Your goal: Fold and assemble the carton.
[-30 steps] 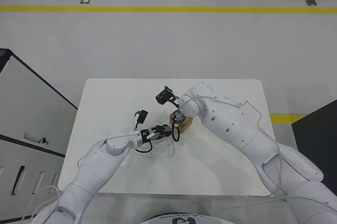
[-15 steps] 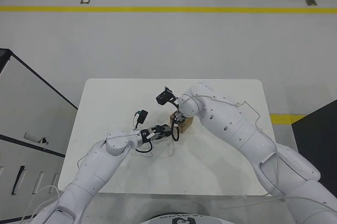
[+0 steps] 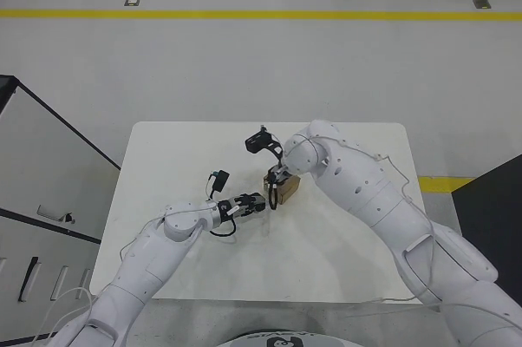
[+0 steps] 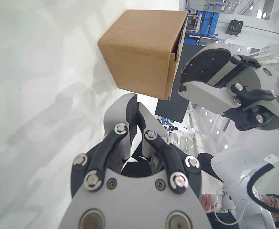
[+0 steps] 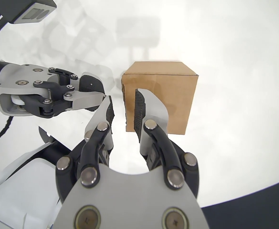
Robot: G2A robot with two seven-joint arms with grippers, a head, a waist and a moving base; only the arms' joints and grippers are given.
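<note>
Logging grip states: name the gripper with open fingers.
The right gripper: its fingers stand apart near the carton, while the left gripper has its fingers pressed together.

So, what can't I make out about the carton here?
Top view: the carton is partly covered by the right arm's wrist.
Right wrist view: a finger overlaps the carton, so contact with the right gripper is unclear.
Both wrist views: its underside is hidden against the table.

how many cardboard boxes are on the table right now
1. The single brown box stands closed near the middle of the white table. The arms cover part of the tabletop, so a hidden second one can't be fully ruled out.
</note>
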